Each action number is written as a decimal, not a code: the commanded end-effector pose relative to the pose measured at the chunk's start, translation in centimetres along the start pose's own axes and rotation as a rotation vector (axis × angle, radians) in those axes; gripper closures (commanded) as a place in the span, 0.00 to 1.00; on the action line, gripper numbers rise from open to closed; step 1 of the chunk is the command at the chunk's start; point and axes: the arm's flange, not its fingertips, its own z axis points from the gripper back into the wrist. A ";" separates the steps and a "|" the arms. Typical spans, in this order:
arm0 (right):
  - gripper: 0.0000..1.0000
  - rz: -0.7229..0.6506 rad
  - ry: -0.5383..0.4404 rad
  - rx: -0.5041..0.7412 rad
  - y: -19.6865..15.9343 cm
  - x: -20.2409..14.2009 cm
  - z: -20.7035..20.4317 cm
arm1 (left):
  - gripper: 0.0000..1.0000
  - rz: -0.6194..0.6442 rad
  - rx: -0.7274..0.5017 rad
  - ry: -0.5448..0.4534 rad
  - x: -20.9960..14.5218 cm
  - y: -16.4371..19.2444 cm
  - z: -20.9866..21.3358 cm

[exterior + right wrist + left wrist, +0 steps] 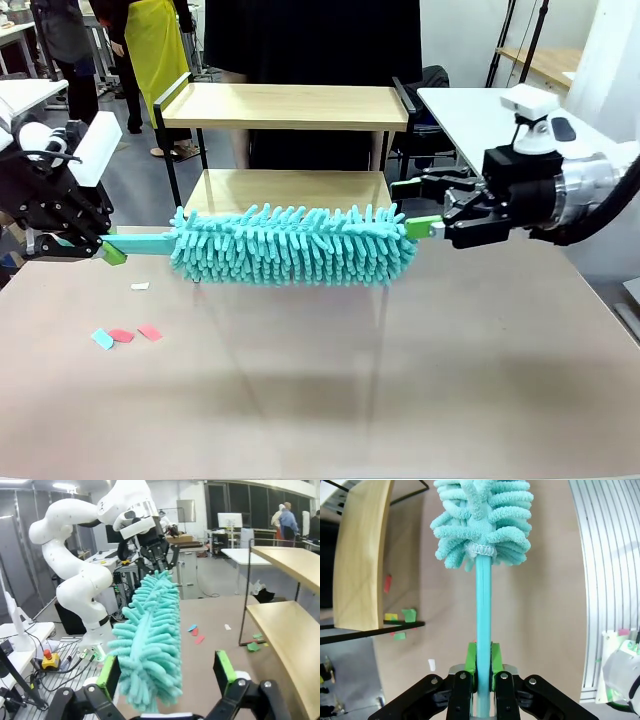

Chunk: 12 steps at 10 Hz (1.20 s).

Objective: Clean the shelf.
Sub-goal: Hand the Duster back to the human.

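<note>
Front view: left gripper point(112, 252) jaws clamped on teal duster point(292, 244) handle, right gripper point(412, 207) jaws spread.

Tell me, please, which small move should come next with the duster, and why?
Probably close the right claw on the duster's free tip: its fingers stand open on either side of that tip, while the left claw already clamps the handle. The duster hangs in front of the shelf, not yet touching it.

Table point(330, 400): tan surface. Shelf point(285, 105) standing at far edge, two light wooden boards in black frame. Near left edge, small paper scraps: one light blue point(102, 339), two red point(122, 335), one white point(140, 286) farther back. More scraps under shelf's lower board.
</note>
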 end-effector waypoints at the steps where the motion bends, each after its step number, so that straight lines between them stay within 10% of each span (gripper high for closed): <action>1: 0.00 -0.036 -0.010 0.042 3.6 -2.1 -1.3 | 0.87 0.005 -0.002 -0.027 0.0 0.0 0.1; 12: 0.00 -0.052 -0.014 0.130 3.8 -6.1 -5.2 | 0.87 0.005 -0.002 -0.027 0.0 0.0 0.1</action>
